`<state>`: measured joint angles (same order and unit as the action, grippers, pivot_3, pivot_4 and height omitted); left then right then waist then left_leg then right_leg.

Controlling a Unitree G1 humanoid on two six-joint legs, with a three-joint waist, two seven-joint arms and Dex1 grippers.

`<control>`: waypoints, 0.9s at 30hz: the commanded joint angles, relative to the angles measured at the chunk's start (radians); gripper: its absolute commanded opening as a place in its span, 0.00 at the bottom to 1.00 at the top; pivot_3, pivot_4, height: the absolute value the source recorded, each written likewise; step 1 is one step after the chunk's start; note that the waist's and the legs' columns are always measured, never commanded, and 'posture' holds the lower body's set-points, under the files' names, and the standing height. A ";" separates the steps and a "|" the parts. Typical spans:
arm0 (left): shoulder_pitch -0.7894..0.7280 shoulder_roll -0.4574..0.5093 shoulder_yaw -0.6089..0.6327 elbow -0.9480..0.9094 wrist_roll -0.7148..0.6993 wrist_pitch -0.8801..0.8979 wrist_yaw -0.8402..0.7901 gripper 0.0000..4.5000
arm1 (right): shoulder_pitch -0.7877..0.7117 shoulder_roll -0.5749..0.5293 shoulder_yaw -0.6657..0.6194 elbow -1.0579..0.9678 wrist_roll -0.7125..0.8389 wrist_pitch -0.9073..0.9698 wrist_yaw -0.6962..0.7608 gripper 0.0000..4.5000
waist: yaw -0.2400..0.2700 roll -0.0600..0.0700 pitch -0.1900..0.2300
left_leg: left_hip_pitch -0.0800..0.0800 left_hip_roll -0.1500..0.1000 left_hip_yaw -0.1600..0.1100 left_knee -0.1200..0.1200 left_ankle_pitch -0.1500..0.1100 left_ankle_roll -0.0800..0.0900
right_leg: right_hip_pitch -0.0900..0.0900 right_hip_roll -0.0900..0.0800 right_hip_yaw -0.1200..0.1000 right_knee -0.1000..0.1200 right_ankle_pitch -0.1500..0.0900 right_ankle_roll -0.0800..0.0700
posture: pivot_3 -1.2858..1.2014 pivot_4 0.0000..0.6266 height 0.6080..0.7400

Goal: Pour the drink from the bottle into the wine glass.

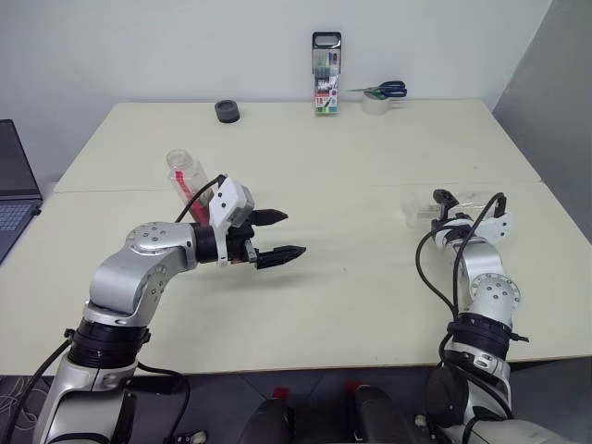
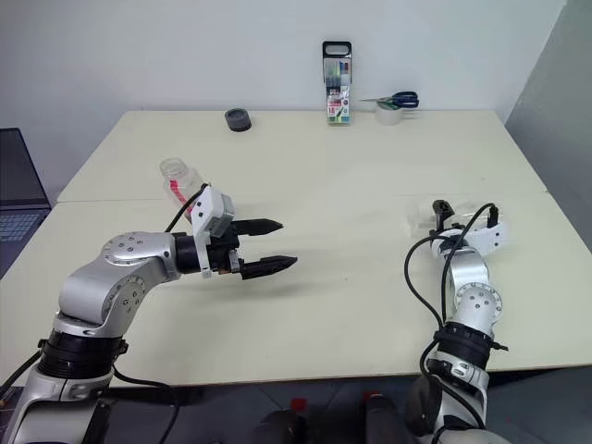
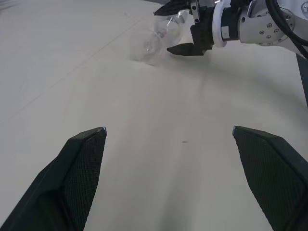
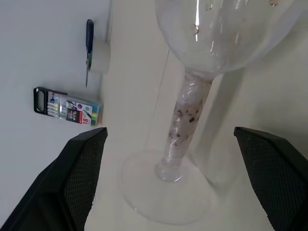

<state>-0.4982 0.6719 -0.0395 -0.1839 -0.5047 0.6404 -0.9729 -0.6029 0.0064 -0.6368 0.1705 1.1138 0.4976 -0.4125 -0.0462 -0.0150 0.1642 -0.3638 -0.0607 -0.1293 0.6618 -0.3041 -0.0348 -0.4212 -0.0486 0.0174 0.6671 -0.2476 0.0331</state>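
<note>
wine glass (image 4: 226, 33) holding droplets, bottle (image 1: 188, 178) uncapped, contents unclear

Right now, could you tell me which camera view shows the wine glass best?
The right wrist view: the wine glass is close there, with bowl, stem and foot distinct between the open right gripper fingers. The head views show it faintly, beyond that gripper. The left wrist view shows it small and far, beside that gripper.
</note>
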 commanded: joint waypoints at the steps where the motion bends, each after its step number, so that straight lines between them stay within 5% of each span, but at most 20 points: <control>1: -0.025 -0.003 0.009 -0.008 0.000 -0.024 -0.009 1.00 | -0.037 -0.018 0.012 0.024 -0.014 -0.034 0.047 1.00 | -0.001 0.000 0.000 | 0.000 0.000 0.000 0.000 0.000 0.000 | 0.000 0.000 0.000 0.000 0.000 0.000 | 0.52 0.24 1.00; 17: -0.046 -0.007 0.002 -0.003 0.011 -0.021 -0.011 1.00 | -0.179 -0.142 -0.041 0.391 -0.092 -0.130 0.209 1.00 | -0.005 0.000 0.000 | 0.000 0.000 0.000 0.000 0.000 0.000 | 0.000 0.000 0.000 0.000 0.000 0.000 | 0.52 0.24 1.00; 20: -0.047 -0.006 0.002 -0.003 0.014 -0.020 -0.011 1.00 | -0.193 -0.151 -0.046 0.422 -0.094 -0.137 0.222 0.86 | -0.005 0.000 0.000 | 0.000 0.000 0.000 0.000 0.000 0.000 | 0.000 0.000 0.000 0.000 0.000 0.000 | 0.52 0.24 1.00; 27: -0.052 -0.008 0.002 -0.003 0.016 -0.018 -0.008 1.00 | -0.195 -0.142 -0.040 0.418 -0.098 -0.117 0.241 0.29 | -0.008 0.001 0.000 | 0.000 0.000 0.000 0.000 0.000 0.000 | 0.000 -0.001 0.000 0.000 0.000 0.000 | 0.52 0.24 1.00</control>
<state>-0.5284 0.6627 -0.0412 -0.1737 -0.4869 0.6290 -0.9747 -0.7787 -0.1334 -0.6788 0.6167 1.0156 0.3796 -0.1902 -0.0541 -0.0143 0.1645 -0.3640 -0.0605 -0.1292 0.6618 -0.3041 -0.0349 -0.4213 -0.0493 0.0178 0.6670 -0.2475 0.0330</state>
